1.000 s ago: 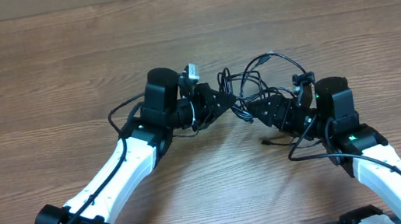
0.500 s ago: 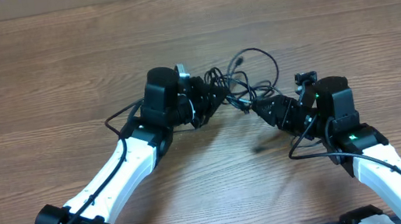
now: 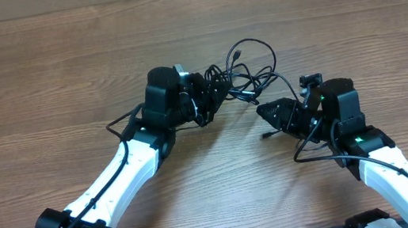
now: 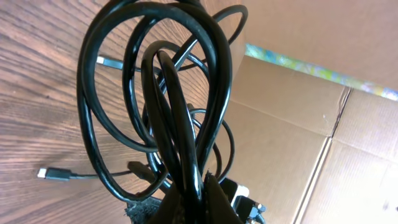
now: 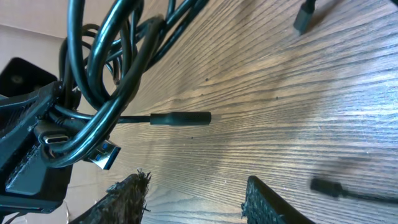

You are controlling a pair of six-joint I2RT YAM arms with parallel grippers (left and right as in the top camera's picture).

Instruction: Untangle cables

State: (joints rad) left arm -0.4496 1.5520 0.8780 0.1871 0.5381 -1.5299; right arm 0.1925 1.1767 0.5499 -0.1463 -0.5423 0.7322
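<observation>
Here's the knot: the cables sit bunched in a snarl of black loops at the middle of the bench, and the left fingers are clamped tight on one side of that bundle. From the left wrist you can see several strands pinched together right where the fingers close, with the loops fanning out away from them. It looks as though the bundle is held well off the wood, going by the shadows underneath.

Over on the other side, the right fingers are about half open with nothing between them. They sit just beside the snarl, not touching it, with bare bench in the gap. From the right wrist, a black plug pokes out of the loops towards them, and a silver-tipped plug hangs lower in the tangle, close to the left fingers.

So I'd call this the pick-a-strand step: one side anchors, the other has to choose. The next move calls for the right fingers to close on a single free end, and that black plug looks the easiest catch, then draw it away from the anchor. Grabbing two strands at once would only tighten things.
</observation>
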